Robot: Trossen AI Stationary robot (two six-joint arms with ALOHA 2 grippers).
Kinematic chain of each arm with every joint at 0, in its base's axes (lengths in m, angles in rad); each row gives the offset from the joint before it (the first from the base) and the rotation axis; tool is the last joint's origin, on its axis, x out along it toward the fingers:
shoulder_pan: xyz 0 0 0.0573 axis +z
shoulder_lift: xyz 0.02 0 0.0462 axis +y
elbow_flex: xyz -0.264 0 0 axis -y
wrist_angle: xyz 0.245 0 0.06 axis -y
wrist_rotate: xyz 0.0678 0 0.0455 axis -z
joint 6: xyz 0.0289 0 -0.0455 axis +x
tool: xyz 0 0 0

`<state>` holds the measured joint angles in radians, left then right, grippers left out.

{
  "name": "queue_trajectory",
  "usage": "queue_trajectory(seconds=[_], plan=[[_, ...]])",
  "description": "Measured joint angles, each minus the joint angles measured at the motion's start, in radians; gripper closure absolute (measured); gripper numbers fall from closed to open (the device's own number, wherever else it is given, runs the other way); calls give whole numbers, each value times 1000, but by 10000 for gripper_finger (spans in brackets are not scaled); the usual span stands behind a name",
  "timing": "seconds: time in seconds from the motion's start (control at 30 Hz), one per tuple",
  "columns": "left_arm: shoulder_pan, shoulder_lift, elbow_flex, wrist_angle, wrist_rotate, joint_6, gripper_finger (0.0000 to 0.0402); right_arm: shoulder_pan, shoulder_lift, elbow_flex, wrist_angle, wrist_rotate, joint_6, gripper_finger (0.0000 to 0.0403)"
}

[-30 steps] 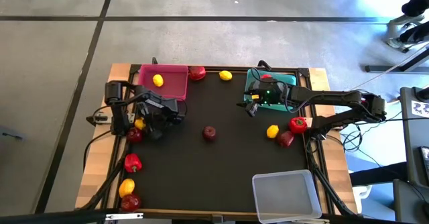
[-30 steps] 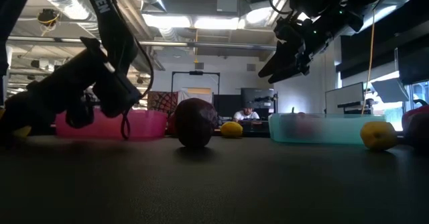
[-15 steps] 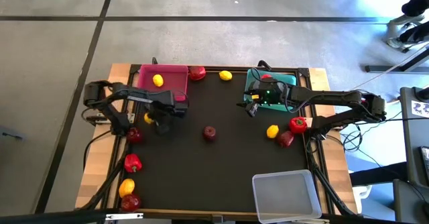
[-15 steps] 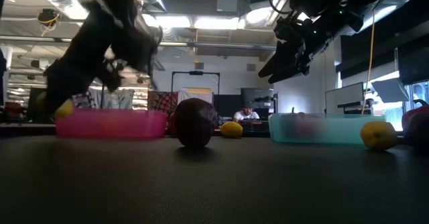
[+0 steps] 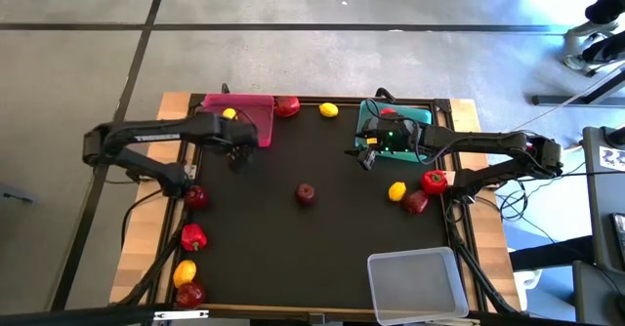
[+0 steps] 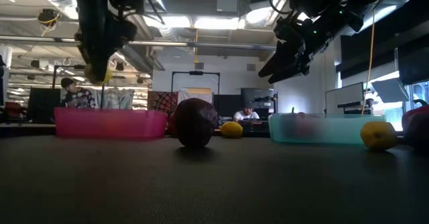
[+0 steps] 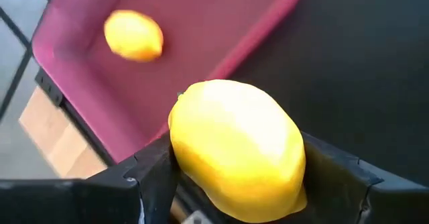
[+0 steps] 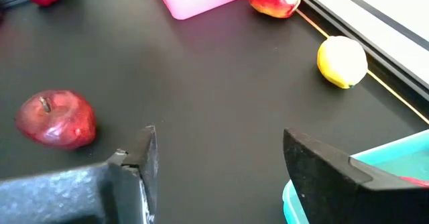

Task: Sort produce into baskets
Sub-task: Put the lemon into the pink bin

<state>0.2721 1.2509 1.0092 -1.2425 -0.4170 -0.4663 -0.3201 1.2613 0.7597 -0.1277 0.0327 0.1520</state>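
Observation:
My left gripper [image 5: 237, 153] hangs over the pink basket's [image 5: 237, 119] near right corner, shut on a yellow lemon [image 7: 234, 147], high above the table in the low view [image 6: 99, 71]. One lemon [image 7: 134, 35] lies inside the pink basket. My right gripper [image 5: 366, 158] stands open and still beside the teal basket [image 5: 393, 123], with nothing between its fingers [image 8: 221, 163]. A dark red apple [image 5: 306, 192] rests mid-table. The clear basket [image 5: 417, 282] sits at the near right. My left gripper pinches the lemon between its two fingers, one finger [image 7: 155, 177] on each of the lemon's opposite sides [image 7: 184, 150]. The fingers come from above, slanting steeply down. The lemon is lifted clear, above the pink basket's near rim [image 7: 261, 33].
An apple [image 5: 287, 105] and a lemon [image 5: 329, 110] lie at the far edge. A lemon [image 5: 396, 191], pepper [image 5: 434, 181] and apple [image 5: 417, 202] lie at the right. An apple [image 5: 195, 196], pepper [image 5: 193, 236], lemon [image 5: 185, 272] and apple [image 5: 190, 293] line the left edge.
My left gripper has risen from the table's left side with the lemon and swung toward the pink basket, tipping to point more steeply down. The lemon, low by the table a second ago, now hangs clear above the basket's near rim.

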Motion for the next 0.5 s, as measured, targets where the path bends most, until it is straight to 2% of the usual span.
queue_trajectory(seconds=[0.3, 0.5], plan=[[119, -23, -8, 206, -62, 81, 136, 0, 0, 0, 0, 0, 0, 166], [208, -21, -67, 381, -64, 136, 136, 0, 0, 0, 0, 0, 0, 166]])
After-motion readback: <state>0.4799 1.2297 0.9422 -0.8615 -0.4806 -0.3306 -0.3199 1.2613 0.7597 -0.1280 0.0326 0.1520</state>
